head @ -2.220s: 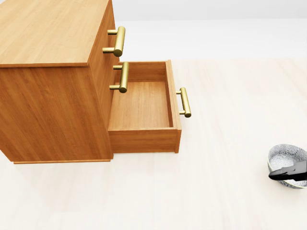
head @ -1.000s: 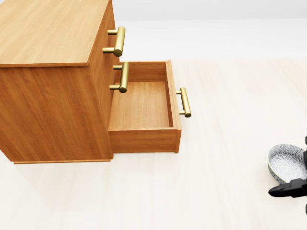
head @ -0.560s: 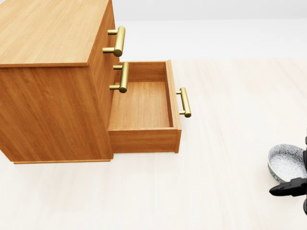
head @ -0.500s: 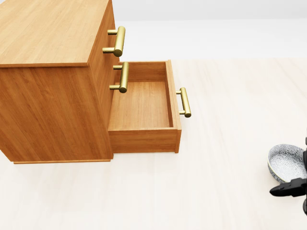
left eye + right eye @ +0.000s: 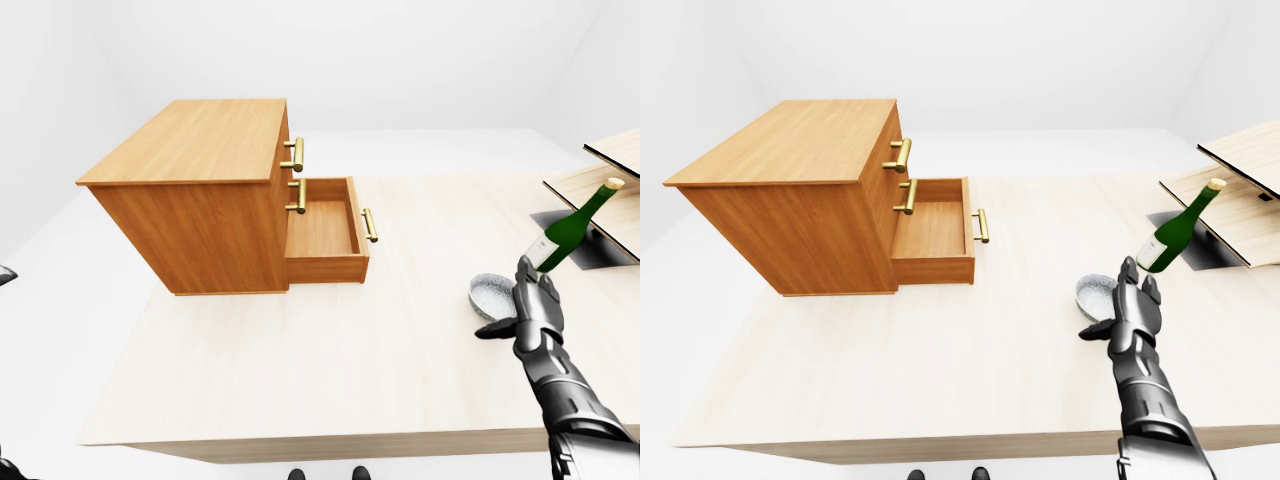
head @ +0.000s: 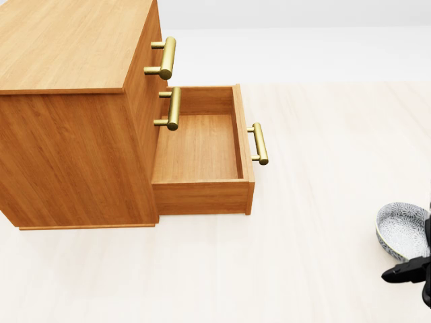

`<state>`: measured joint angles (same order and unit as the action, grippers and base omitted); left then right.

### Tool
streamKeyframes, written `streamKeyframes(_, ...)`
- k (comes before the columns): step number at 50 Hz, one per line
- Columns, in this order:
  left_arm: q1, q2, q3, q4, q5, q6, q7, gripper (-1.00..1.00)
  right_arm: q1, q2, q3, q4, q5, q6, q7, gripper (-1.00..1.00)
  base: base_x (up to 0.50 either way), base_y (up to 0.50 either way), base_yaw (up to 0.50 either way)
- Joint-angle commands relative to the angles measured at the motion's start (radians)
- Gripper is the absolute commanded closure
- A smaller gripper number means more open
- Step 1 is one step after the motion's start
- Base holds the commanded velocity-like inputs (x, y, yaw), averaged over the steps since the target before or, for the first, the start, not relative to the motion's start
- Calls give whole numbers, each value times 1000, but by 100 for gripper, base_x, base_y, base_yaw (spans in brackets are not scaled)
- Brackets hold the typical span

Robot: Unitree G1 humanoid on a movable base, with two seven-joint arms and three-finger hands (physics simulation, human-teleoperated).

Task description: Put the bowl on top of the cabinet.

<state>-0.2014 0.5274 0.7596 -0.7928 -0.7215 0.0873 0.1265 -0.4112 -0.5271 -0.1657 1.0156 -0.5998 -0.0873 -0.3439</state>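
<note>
A grey patterned bowl (image 5: 489, 295) rests on the pale table (image 5: 300, 370), right of the wooden cabinet (image 5: 195, 140). The cabinet's lowest drawer (image 5: 324, 228) is pulled out and holds nothing. My right hand (image 5: 515, 300) stands open just right of the bowl with its fingers pointing up and its thumb (image 5: 487, 331) under the bowl's near rim, not closed round it. In the head view the bowl (image 6: 401, 227) lies at the right edge with the hand's black shape (image 6: 409, 272) below it. A dark sliver of my left arm (image 5: 4, 275) shows at the left edge of the left-eye view.
A green bottle (image 5: 568, 230) leans tilted just beyond my right hand. Behind it lie a dark recess (image 5: 595, 250) and wooden boards (image 5: 600, 185). Brass handles (image 5: 296, 155) stick out from the cabinet's drawers. The table's near edge (image 5: 330, 445) runs along the bottom.
In the head view my right hand has slid down and right, from lying across the bowl to below it. The bowl and cabinet have not moved.
</note>
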Motion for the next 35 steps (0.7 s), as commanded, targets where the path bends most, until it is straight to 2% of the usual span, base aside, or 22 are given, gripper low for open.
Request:
streamKeyframes(1, -2, 2, 5, -3, -6, 0, 2, -100, -21, -3, 22, 62, -4, 0, -30, -100, 0, 0, 0)
streamKeyframes(14, -2, 3, 2, -2, -5, 0, 4, -100, -32, -4, 32, 98, -6, 0, -44, -100, 0, 0, 0)
streamKeyframes(15, -2, 3, 4, -3, -7, 0, 5, -100, -33, -4, 32, 99, -4, 0, -44, 77, 0, 0, 0)
streamKeyframes(16, -1, 3, 2, -3, -5, 0, 5, -100, -32, -5, 34, 97, -6, 0, -47, 100, 0, 0, 0)
streamKeyframes(35, -4, 5, -1, -2, -5, 0, 8, -100, -46, -9, 41, 129, -11, 0, -64, 100, 0, 0, 0)
